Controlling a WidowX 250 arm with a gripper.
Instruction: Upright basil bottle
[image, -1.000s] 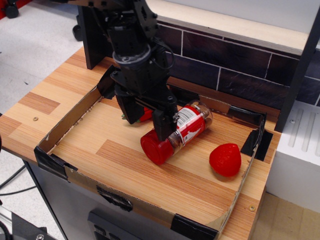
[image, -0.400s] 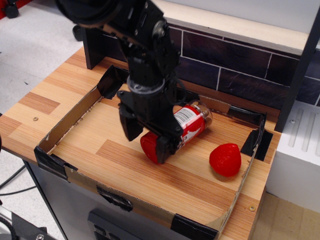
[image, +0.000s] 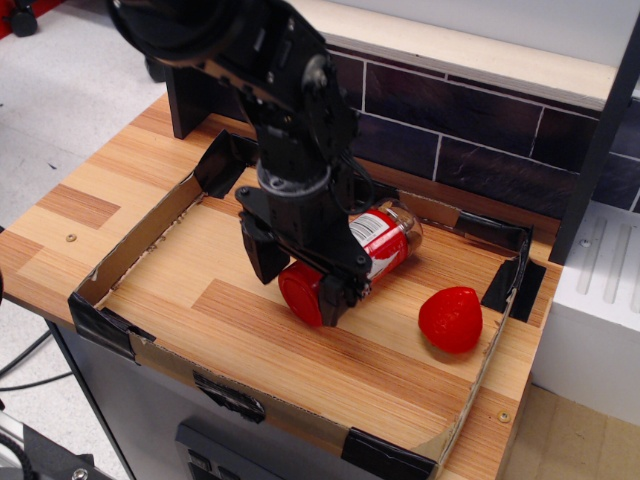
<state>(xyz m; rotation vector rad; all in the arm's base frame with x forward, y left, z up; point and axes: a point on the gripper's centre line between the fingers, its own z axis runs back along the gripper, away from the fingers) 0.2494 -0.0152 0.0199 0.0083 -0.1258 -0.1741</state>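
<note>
The basil bottle (image: 375, 245) lies on its side in the middle of the cardboard-walled tray (image: 140, 235). Its red cap (image: 300, 292) points to the front left and its clear base to the back right. My black gripper (image: 302, 272) reaches down from above, with one finger on each side of the bottle just behind the cap. The fingers (image: 262, 252) press against the bottle, which still rests on the wooden tray floor. The arm hides the tray area behind the bottle.
A red toy strawberry (image: 450, 318) sits to the right of the bottle near the tray's right wall. A dark tiled wall (image: 470, 120) and a wooden shelf run along the back. A black post (image: 185, 95) stands at the back left.
The gripper has come down from above the bottle and set its fingers around the cap end. The bottle has shifted slightly to the back left.
</note>
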